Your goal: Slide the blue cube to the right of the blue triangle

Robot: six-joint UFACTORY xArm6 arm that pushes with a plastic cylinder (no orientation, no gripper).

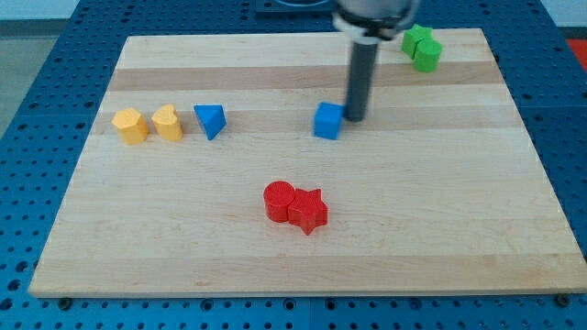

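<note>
The blue cube (327, 121) sits near the middle of the wooden board (303, 238). The blue triangle (211, 120) lies well to its left, on about the same row. My tip (354, 118) stands right against the cube's right side, touching or nearly touching it. The dark rod rises from there toward the view's top.
Two yellow blocks (130, 126) (168, 122) lie side by side just left of the blue triangle. A red cylinder (279, 201) and a red star-like block (309, 211) touch below the centre. Two green blocks (422, 48) sit together at the top right.
</note>
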